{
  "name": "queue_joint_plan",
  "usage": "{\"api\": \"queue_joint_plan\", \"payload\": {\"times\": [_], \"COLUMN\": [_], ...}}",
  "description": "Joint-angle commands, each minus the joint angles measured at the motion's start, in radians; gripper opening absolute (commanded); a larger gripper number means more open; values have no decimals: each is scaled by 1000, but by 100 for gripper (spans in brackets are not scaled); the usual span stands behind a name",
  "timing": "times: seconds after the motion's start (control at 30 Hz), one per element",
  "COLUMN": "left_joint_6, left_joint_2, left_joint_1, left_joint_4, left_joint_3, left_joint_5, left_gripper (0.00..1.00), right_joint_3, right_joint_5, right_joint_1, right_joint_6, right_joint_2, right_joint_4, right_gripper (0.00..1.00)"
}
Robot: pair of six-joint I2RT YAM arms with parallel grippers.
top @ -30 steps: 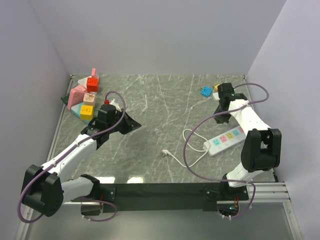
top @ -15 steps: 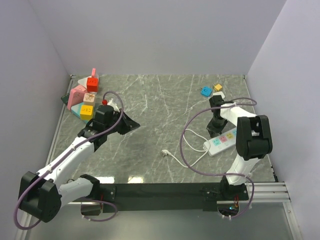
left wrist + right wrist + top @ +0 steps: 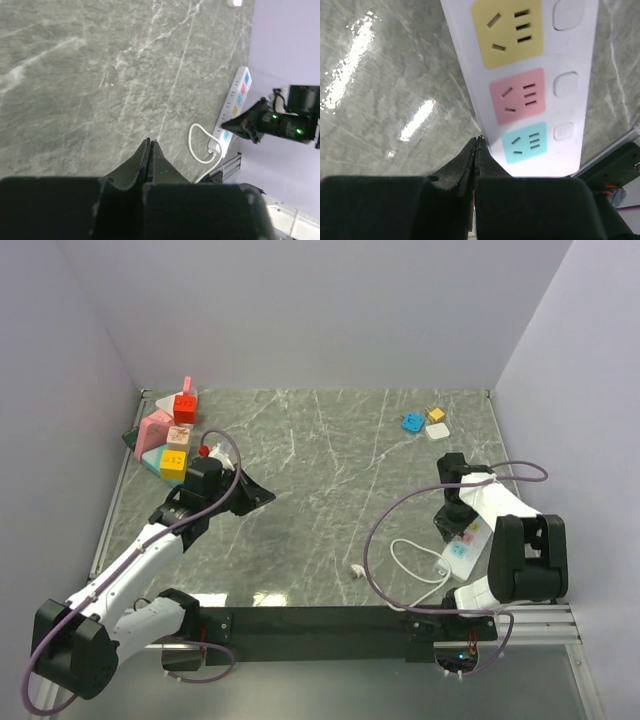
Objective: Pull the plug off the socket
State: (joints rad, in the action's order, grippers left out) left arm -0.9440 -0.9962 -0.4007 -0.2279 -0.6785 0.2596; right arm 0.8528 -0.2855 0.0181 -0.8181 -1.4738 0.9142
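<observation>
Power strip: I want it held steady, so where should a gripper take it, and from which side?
Take the power strip across its narrow width, on the two long side edges, coming down from above. It lies flat on the table, long and slim, so only that span likely fits open jaws. The right gripper is shut and must open first.

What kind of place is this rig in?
Probably a robot test cell: plain walls box in a marble-look table, with props on it: a power strip and coloured blocks.
</observation>
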Motion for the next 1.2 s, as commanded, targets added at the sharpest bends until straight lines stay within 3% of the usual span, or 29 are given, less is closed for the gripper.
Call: {"api": "queue_joint_plan", "payload": {"times": [0.0,0.03,0.1,0.17,0.2,0.3,0.37,0.43,0.57,0.6,0.67,0.87,1.17], "left_joint_6": [30,36,60,88,103,157,192,223,365,384,439,548,603], "left_joint_2": [22,21,5,-19,-30,-93,-154,-209,-407,-439,-525,-720,-900], "left_joint_1": [29,40,78,111,147,247,314,397,461,462,470,482,507], "left_joint_4": [-25,-37,-79,-106,-143,-226,-278,-345,-487,-511,-543,-576,-579], "left_joint_3": [-29,-42,-94,-136,-183,-304,-363,-462,-707,-742,-791,-906,-971], "left_joint_5": [-37,-45,-49,-57,-59,-92,-102,-134,-360,-460,-494,-539,-625], "left_gripper": [1,1,1,1,1,1,4,13,71,76,86,99,99], "right_joint_3": [15,47,72,147,181,345,484,610,729,739,753,759,710], "right_joint_5": [-32,-9,234,319,360,367,371,358,347,350,361,384,390], "right_joint_1": [-7,-7,-3,29,99,201,268,334,416,430,460,490,490], "right_joint_6": [-6,25,136,192,212,244,257,280,309,313,315,324,349], "right_joint_2": [49,56,101,145,156,138,57,-9,-159,-174,-207,-249,-253], "right_joint_4": [25,20,-93,-148,-167,-175,-126,-89,-26,-26,-29,-43,-64], "right_gripper": [0,0,0,2,23,55,61,71,86,91,94,96,98]}}
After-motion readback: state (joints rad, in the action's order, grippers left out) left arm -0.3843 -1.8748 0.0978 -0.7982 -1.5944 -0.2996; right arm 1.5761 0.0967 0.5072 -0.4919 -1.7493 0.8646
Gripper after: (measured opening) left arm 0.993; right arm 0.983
